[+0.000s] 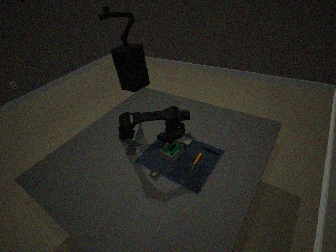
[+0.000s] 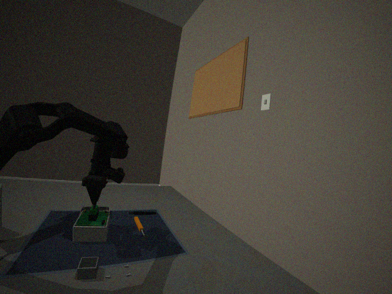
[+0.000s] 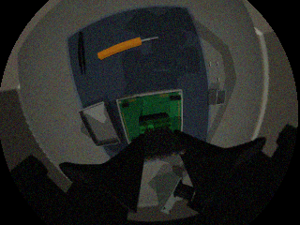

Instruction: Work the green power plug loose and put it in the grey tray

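Working from left to right across the top view, I first meet my black arm (image 1: 149, 116) (image 2: 82, 121), reaching over the blue mat (image 1: 187, 173) (image 2: 126, 250) (image 3: 155, 66) with its wrist bent down. Next comes a small open box (image 1: 154, 173) (image 2: 87, 272) (image 3: 217, 97) at the mat's edge, with a few tiny pale bits (image 1: 164, 185) (image 2: 127, 274) (image 3: 210, 63) lying near it. Further right I find the circuit board (image 1: 177, 147) (image 2: 103, 218) (image 3: 173, 107), set in a pale, boxy holder (image 1: 173, 158) (image 2: 90, 234) that stands on the mat. Right above it hangs my gripper (image 1: 171, 142) (image 2: 94, 205) (image 3: 159, 135), pointing down, its jaws closed on the green power plug (image 1: 171, 145) (image 2: 94, 209) (image 3: 150, 126). The plug's top sits between the fingertips, and the rest of it shows just below them, over the dark socket (image 2: 92, 217) (image 3: 155, 116). It is at the board, and I can't tell from here how deep it is seated. Beside the holder, on the side away from the small box, lies the grey tray (image 1: 190, 139) (image 3: 87, 128); the plug is outside it. Past that, an orange-handled screwdriver (image 1: 197, 158) (image 2: 138, 223) (image 3: 119, 48) lies on the mat, well apart from the jaws, and a thin black tool (image 1: 210, 150) (image 2: 142, 212) (image 3: 82, 52) rests furthest right, too dark for me to name.
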Available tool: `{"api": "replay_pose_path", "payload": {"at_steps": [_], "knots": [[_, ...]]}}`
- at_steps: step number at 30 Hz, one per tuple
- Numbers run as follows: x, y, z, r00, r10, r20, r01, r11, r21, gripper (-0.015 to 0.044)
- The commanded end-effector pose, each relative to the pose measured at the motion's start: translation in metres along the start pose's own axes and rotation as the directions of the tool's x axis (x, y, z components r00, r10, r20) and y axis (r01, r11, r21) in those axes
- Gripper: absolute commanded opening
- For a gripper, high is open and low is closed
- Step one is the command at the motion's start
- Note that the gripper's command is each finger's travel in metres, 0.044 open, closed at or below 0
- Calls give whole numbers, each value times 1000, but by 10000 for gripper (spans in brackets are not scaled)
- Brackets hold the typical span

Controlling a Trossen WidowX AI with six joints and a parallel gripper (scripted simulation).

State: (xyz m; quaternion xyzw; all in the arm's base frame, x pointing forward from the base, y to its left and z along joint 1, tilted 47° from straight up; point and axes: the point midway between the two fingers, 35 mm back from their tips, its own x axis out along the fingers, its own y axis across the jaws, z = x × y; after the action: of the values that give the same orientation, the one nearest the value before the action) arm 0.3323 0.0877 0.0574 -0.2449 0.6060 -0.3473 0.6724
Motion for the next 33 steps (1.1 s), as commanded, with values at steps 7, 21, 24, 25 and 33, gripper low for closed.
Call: {"api": "replay_pose_path", "payload": {"at_steps": [7, 21, 24, 25, 33], "knots": [[-30, -8, -3, 990, 135, 34, -134, 991, -22, 0], [-33, 0, -3, 998, 46, 36, -46, 999, -19, 0], [-34, 6, -3, 994, -19, 106, 20, 1000, -9, 0], [-34, 7, -3, 994, -35, 106, 36, 999, -8, 0], [-34, 2, -3, 994, 33, 105, -32, 999, -15, 0]]}}
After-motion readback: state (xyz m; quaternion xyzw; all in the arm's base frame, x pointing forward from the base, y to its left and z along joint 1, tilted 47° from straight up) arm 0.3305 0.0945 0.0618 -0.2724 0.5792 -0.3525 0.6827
